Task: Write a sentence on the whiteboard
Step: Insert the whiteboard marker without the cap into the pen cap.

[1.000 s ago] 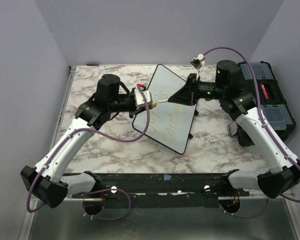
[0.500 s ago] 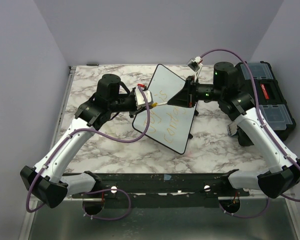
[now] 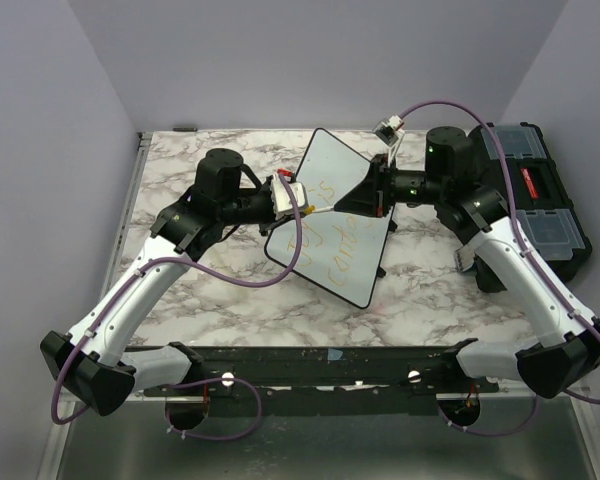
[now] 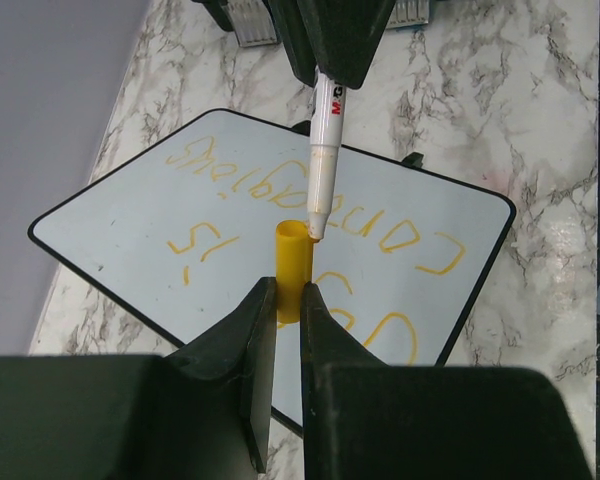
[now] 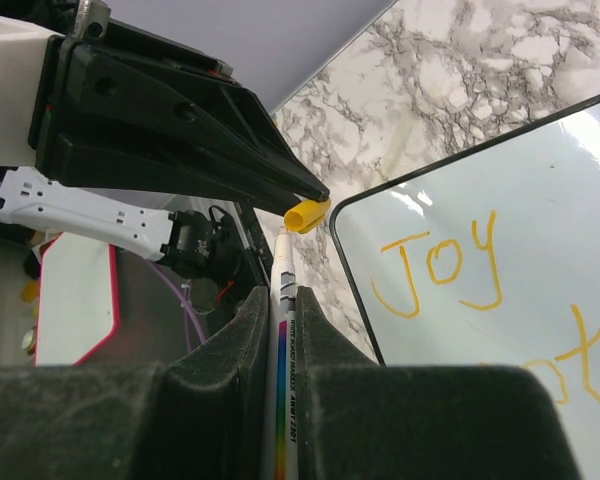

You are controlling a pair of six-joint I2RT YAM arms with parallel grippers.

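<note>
A big white board with a black rim (image 3: 332, 165) sits on the grey marble table (image 3: 210, 290). Yellow words (image 3: 325, 238) "Joy is contagious" cross it. The right gripper (image 5: 282, 295) pinches a white marker pen (image 4: 323, 160). The left gripper (image 4: 288, 290) pinches a yellow cap (image 4: 292, 258), maybe touching the pen tip.

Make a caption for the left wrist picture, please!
Left end effector holds a yellow cap at the tip of the marker, above the whiteboard and its yellow sentence.
</note>
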